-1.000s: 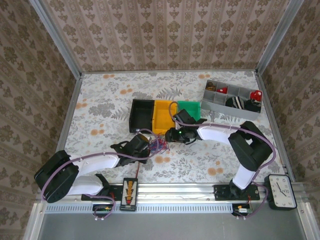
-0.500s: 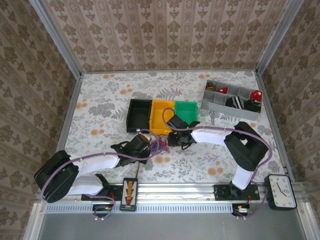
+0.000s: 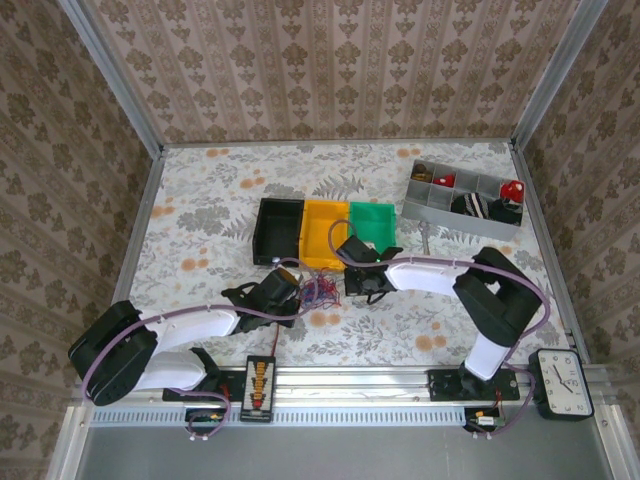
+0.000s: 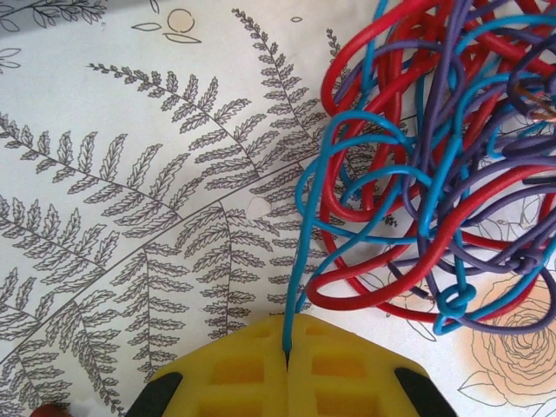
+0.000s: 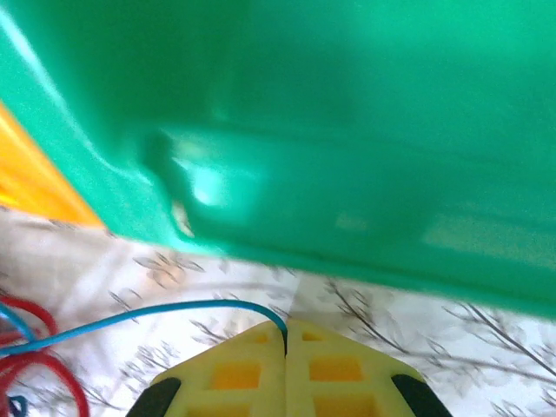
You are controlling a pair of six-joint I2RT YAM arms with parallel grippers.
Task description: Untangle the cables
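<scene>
Left fingers (image 4: 278,334) pressed together on a blue strand (image 4: 294,265) of the cables (image 4: 426,174), a red, blue and purple tangle on the floral tabletop (image 4: 130,174) just ahead and to their right. Right fingers (image 5: 292,339) likewise clamp a blue strand, with a green bin (image 5: 347,130) just ahead.

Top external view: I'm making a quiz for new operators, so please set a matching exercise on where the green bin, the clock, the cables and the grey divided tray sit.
Things:
1. green bin
2. clock
3. cables
4. grey divided tray

Places:
A. near right corner
B. far right of the table
C. right end of the three-bin row
D. on the table, just nearer than the yellow bin

Pairs: 1-C; 2-A; 3-D; 4-B
</scene>
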